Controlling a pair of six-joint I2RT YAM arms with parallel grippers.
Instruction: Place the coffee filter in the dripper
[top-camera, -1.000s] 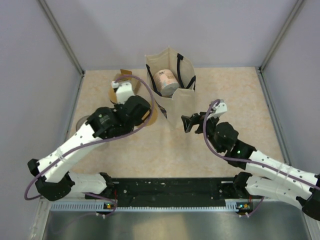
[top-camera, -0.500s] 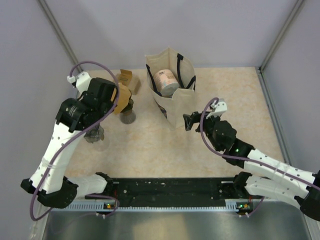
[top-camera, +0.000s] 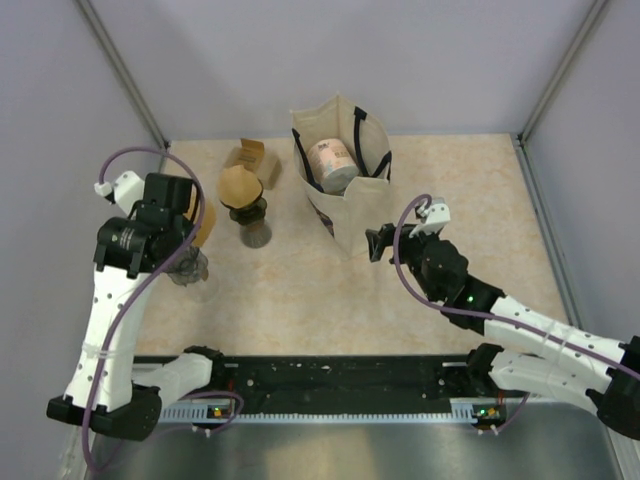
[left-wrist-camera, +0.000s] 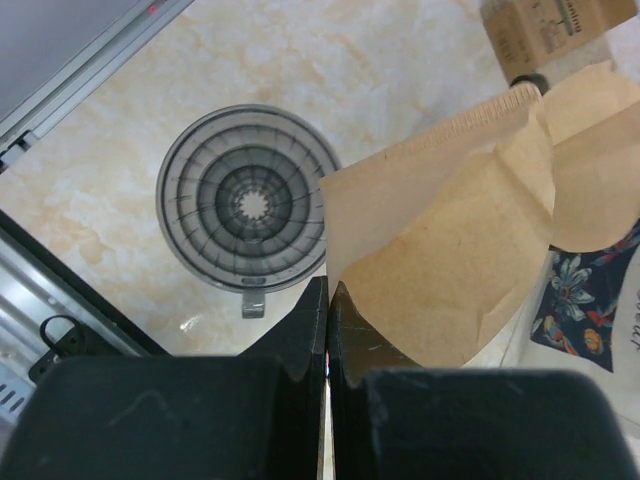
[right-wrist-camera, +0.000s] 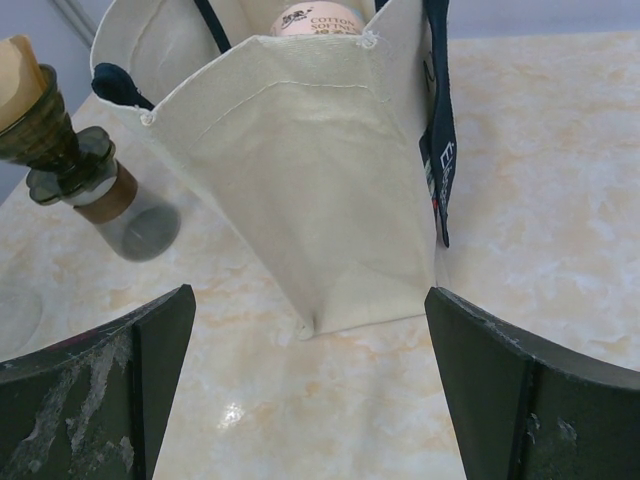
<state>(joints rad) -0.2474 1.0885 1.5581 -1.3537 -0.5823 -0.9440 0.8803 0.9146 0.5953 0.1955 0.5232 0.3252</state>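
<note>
My left gripper (top-camera: 196, 226) is shut on a brown paper coffee filter (top-camera: 205, 222), held above the table's left side. In the left wrist view the jaws (left-wrist-camera: 328, 292) pinch the filter's lower edge, and the filter (left-wrist-camera: 450, 240) fans out to the right. The clear ribbed dripper (left-wrist-camera: 248, 208) stands on the table below and left of the filter, apart from it; it also shows in the top view (top-camera: 190, 269). My right gripper (top-camera: 378, 243) is open and empty in front of the tote bag (right-wrist-camera: 300, 180), with its jaws (right-wrist-camera: 310, 300) wide apart.
A stand holding a stack of brown filters (top-camera: 243, 187) sits over a glass jar (top-camera: 256, 233) right of the dripper. A small cardboard box (top-camera: 253, 158) lies behind it. The cream tote bag (top-camera: 340, 190) holds a pink roll (top-camera: 331, 160). A wall rail (top-camera: 150, 230) runs beside the dripper.
My left arm has swung left from the filter stand to above the dripper, carrying one filter. The right arm has barely moved.
</note>
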